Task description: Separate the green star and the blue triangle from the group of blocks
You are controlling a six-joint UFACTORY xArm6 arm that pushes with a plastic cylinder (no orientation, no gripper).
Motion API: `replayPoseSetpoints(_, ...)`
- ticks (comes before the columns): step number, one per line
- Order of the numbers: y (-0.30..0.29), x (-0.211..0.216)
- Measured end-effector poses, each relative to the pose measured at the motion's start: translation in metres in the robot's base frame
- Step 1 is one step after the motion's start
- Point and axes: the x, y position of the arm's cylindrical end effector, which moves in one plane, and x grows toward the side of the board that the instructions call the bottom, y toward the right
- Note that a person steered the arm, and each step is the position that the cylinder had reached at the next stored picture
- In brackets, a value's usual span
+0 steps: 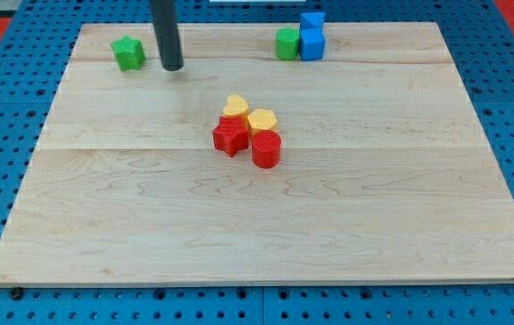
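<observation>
A green star lies alone near the top left of the wooden board. My tip rests on the board just to the right of the green star, a small gap away. At the top, right of centre, a green block touches a blue block, and a second blue block sits right behind that one. Their exact shapes are hard to make out. In the middle, a yellow heart, a yellow block, a red star and a red cylinder form a tight cluster.
The board lies on a blue pegboard surface that surrounds it on all sides. The blue blocks sit at the board's top edge.
</observation>
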Motion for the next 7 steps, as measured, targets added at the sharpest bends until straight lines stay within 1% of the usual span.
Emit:
replayPoseSetpoints(1,-0.042,-0.025)
replayPoseSetpoints(2,-0.003,-0.018)
replayPoseSetpoints(3,0.014,-0.017)
replayPoseSetpoints(7,0.039,-0.017)
